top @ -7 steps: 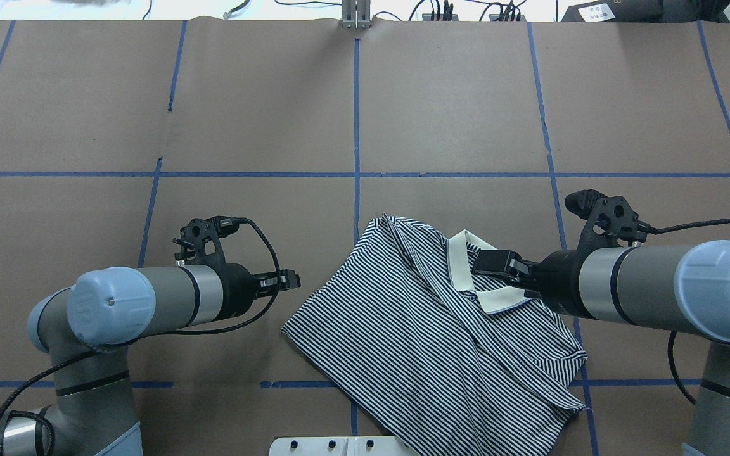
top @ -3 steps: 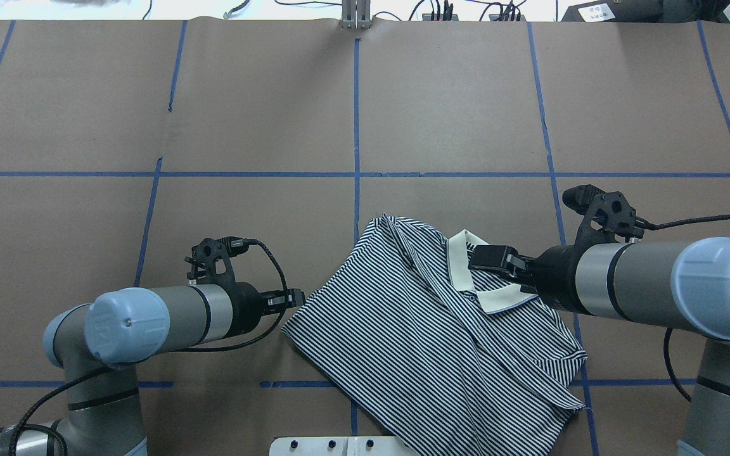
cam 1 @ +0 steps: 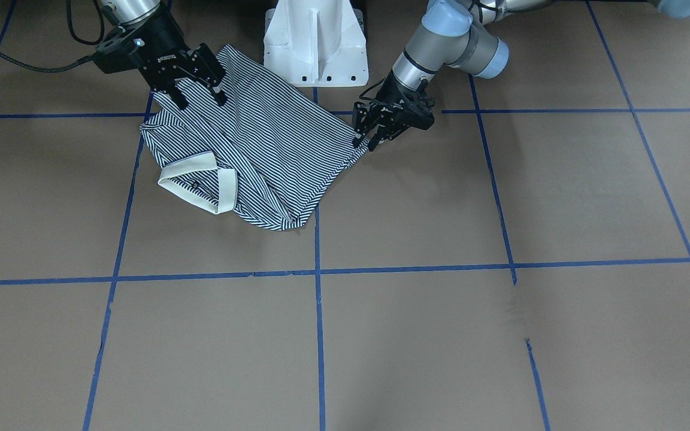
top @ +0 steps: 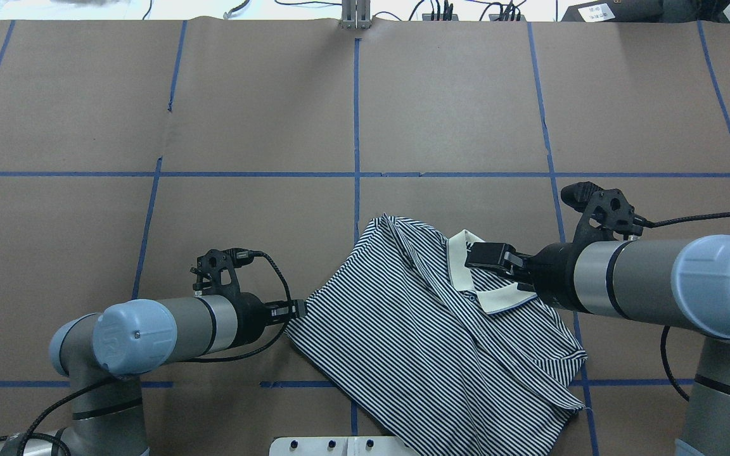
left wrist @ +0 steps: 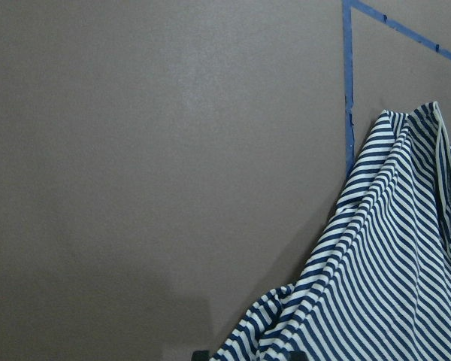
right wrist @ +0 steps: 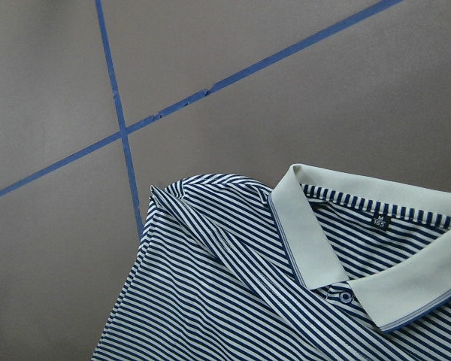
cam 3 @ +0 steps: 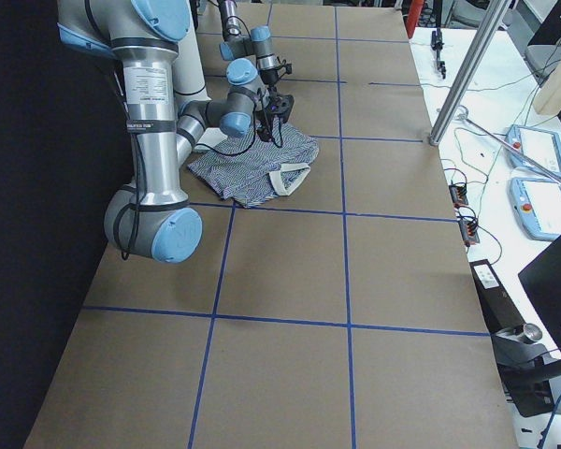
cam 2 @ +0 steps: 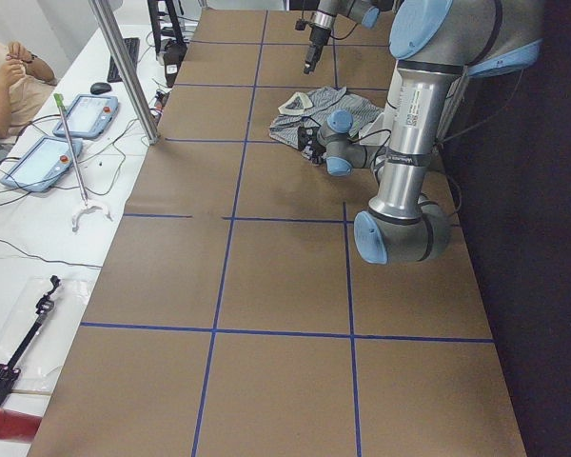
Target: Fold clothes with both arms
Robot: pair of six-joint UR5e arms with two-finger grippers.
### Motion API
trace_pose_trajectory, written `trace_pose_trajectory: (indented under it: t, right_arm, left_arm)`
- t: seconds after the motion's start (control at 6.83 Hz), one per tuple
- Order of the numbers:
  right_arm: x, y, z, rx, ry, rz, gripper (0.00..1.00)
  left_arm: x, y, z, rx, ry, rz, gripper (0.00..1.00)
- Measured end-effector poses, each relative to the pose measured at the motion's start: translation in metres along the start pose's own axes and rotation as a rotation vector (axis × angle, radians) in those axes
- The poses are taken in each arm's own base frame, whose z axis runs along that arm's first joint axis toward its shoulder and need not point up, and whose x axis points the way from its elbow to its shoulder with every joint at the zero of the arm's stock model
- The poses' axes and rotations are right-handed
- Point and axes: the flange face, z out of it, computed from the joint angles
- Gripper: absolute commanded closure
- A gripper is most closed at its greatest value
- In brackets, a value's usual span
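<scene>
Black and two-fingered, the left gripper [cam 1: 366, 142] has its jaws parted on either side of one corner of the cloth. The left wrist view shows fabric bunched between them, not yet pinched. The right gripper [cam 1: 201, 102], also black, hangs with jaws spread wide over the shoulder area, holding nothing. Its tips hang clear of the cloth.

The short-sleeved polo shirt with fine navy-and-white stripes [top: 416, 335] lies front up and askew near the robot's edge of the table, mostly on the robot's right of the centre line. Its plain cream collar [right wrist: 310, 233] points away from the robot and one side is folded over itself. Whether the corner at the left gripper is hem or sleeve cannot be told.

The shirt looks like a thin knit, so it is probably light, limp and easily stretched. It should sag from any single hold and drag folds along with it. The collar seems the only firmer part. Good places to hold are likely the edges: that outer corner, and the shoulder seam just beside the collar. There a pinch takes both layers and the weight hangs evenly. A shallow pinch may catch only the top layer.

Under the shirt is the table's brown paper cover [top: 244, 126], crossed by blue tape lines [top: 357, 114]. The white pedestal base [cam 1: 315, 42] stands just behind the shirt.
</scene>
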Motion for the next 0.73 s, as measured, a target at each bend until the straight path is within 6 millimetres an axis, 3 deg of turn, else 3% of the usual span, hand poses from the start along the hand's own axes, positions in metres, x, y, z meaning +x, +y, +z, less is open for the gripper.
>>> trace_pose_trajectory:
  t: [0.29,0.73]
  right_arm:
    - [-0.0013,-0.0007,-0.0009,0.001,-0.003,0.001,0.0]
    - [-0.0009,-0.0043,-0.0025,0.009,-0.003,0.004,0.0]
  left_arm:
    - [-0.0012,0.0036,0.0024,-0.005,-0.004,0.002,1.0]
    - [-0.0028,0.0042,0.002,-0.004,-0.006,0.017,1.0]
